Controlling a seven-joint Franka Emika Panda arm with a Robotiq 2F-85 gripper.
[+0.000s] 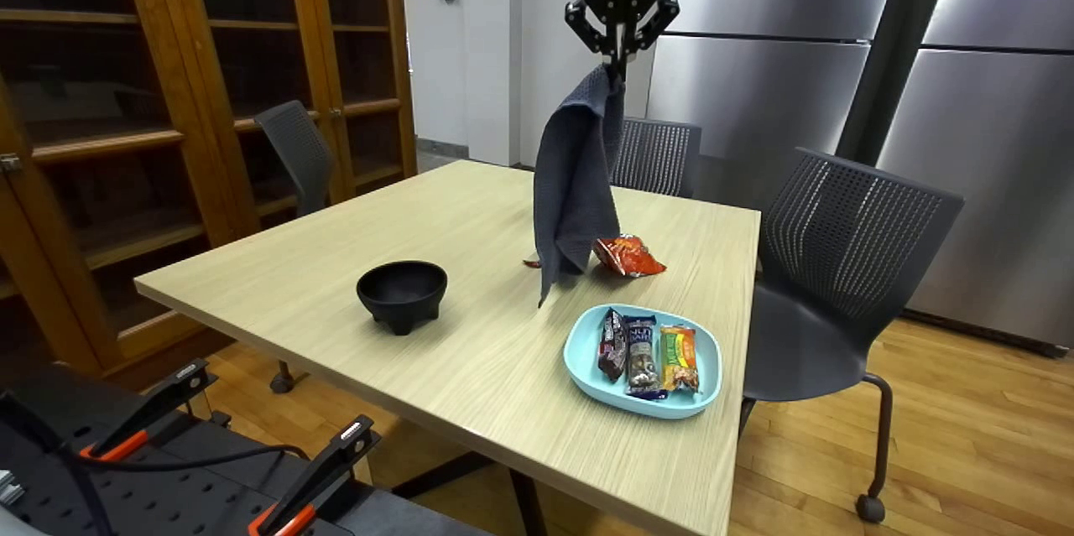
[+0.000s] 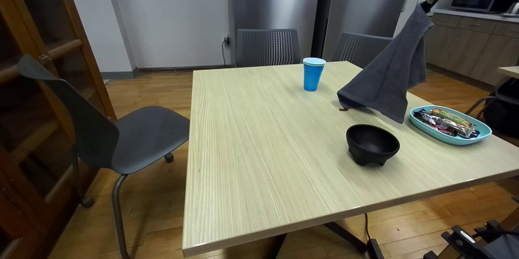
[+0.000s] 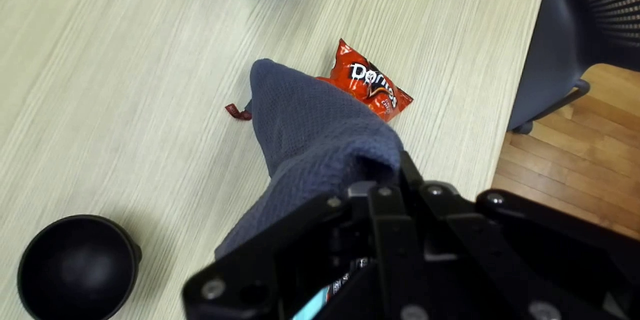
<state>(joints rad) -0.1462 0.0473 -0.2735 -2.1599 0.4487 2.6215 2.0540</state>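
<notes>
One dark grey-blue towel (image 1: 577, 175) hangs from the gripper (image 1: 619, 69), whose fingers are pressed together, pinching a gathered upper end of it; the rest drapes in loose folds over the table (image 1: 495, 368), and whether its lowest corners touch the wood I cannot tell; in the wrist view the towel partly covers a red Doritos bag (image 3: 367, 82) lying on the tabletop; past the towel's opposite edge pokes a small dark red piece (image 3: 239, 112), too little of it showing to name; a blue cup (image 2: 312, 77) with a pale rim stands upright near the table's far edge in an exterior view, apart from the towel; a black bowl (image 1: 403, 288) sits upright on stubby feet, across the towel from the bag; a light blue dish (image 1: 711, 364) rests near the table's edge and holds three wrapped bars side by side: a dark bar (image 1: 613, 347), a blue nut bar (image 1: 642, 356) in the middle and a green-and-orange bar (image 1: 678, 358); grey chairs (image 1: 852, 242) stand around the table, steel refrigerators (image 1: 763, 100) rise behind it, and wooden cabinets (image 1: 170, 33) with glass doors stand off to one side.
</notes>
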